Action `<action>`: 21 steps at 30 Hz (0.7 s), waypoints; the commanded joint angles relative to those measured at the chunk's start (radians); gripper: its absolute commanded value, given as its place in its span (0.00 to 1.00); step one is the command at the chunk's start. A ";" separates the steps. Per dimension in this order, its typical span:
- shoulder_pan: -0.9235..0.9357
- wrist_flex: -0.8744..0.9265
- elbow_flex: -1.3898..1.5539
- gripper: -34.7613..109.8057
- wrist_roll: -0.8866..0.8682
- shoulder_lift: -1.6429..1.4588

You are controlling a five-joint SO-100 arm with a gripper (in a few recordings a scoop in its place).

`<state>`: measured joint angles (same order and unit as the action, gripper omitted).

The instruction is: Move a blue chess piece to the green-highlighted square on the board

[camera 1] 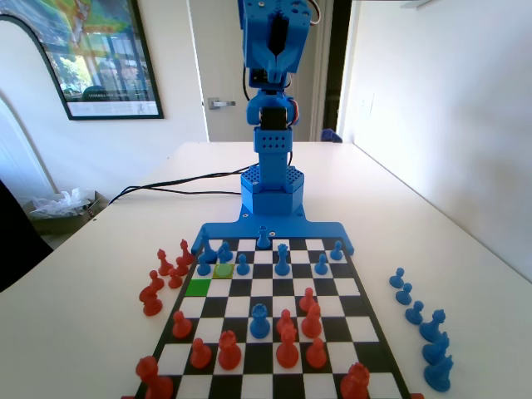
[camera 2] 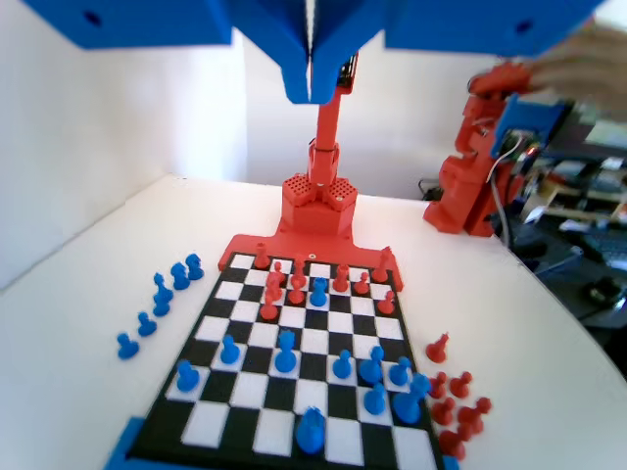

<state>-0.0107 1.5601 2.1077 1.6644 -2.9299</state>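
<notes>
Fixed view: the board (camera 1: 274,332), chequered black and white with a black rim, lies on a white counter (camera 1: 432,241). The blue arm (camera 1: 273,100) stands upright at the board's far end, reaching above the frame. The green square (camera 1: 198,288) is on the board's left side, in the fourth row from the arm. Diagonally up and to the right of it, touching at a corner, is a yellow-olive square (camera 1: 223,270). Blue pawns stand in the second and third rows from the arm; one pawn (camera 1: 225,252) sits just behind the yellow-olive square. Another blue piece (camera 1: 260,320) stands mid-board among red pieces (camera 1: 288,345) that fill the near rows. More red pieces (camera 1: 162,278) cluster on the counter left of the board, and captured blue pieces (camera 1: 424,328) line the counter to its right.

Wrist view: the fingers (camera 2: 310,59) hang from the top edge, high above the board (camera 2: 294,362), pressed together with only a thin seam between them and nothing held. Blue pieces (camera 2: 343,377) stand in the board's near rows, well below the fingers; red ones crowd the far rows.
</notes>
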 commanded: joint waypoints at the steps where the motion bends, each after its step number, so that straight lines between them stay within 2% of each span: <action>1: -0.028 0.014 -0.218 0.25 -0.040 0.209; 8: 0.044 -0.023 -0.353 0.25 -0.109 0.494; 21: 0.261 -0.146 -0.202 0.25 -0.250 0.833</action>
<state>0.2056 1.4281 1.8837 1.4220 -2.1368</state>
